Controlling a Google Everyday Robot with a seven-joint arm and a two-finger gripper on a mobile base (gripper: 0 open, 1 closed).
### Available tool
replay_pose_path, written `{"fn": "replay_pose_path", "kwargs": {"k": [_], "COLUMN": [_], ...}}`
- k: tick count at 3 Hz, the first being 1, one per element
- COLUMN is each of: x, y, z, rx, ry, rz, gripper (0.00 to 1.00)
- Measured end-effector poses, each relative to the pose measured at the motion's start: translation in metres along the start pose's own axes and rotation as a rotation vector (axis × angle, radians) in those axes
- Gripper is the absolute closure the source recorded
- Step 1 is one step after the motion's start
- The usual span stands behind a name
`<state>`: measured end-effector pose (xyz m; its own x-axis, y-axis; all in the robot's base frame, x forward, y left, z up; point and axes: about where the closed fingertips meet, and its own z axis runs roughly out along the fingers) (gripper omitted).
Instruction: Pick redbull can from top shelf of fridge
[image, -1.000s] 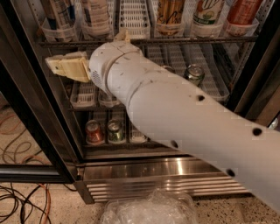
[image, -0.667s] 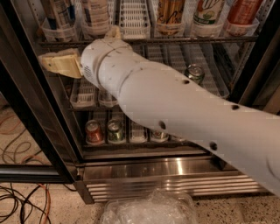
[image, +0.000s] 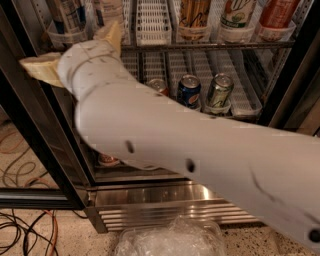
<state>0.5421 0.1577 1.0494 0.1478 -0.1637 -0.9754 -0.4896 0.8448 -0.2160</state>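
Up by the top shelf of the fridge, gripper, jaws seemingly spread wide, empty

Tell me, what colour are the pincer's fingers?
Pale tan, camera view; the pincer is open by the fridge upper left.

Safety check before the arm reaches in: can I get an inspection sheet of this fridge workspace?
Surface: top shelf, a wire rack with white slotted lanes, holding tall drinks.
Job's things: redbull can, blue-and-silver, upper left, partly hidden; fridge, steel base in view.
Clutter: blue can and green can on the rack below; plastic bag on the floor.
Grippers: gripper open, empty, at upper left just below the redbull can.
Cables: cables loose on the floor, lower left.
Surroundings: speckled floor.
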Motion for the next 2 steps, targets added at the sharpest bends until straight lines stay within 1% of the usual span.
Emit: {"fn": "replay_pose_path", "kwargs": {"k": [1, 2], "x": [-0.027, -0.038], "y": [0.055, 0.087], "z": [0.014, 0.026], "rx": [0.019, 0.063], "ry": [-0.016, -0.001], "rz": [0.031, 0.134], "gripper": [0.00, 0.00]}}
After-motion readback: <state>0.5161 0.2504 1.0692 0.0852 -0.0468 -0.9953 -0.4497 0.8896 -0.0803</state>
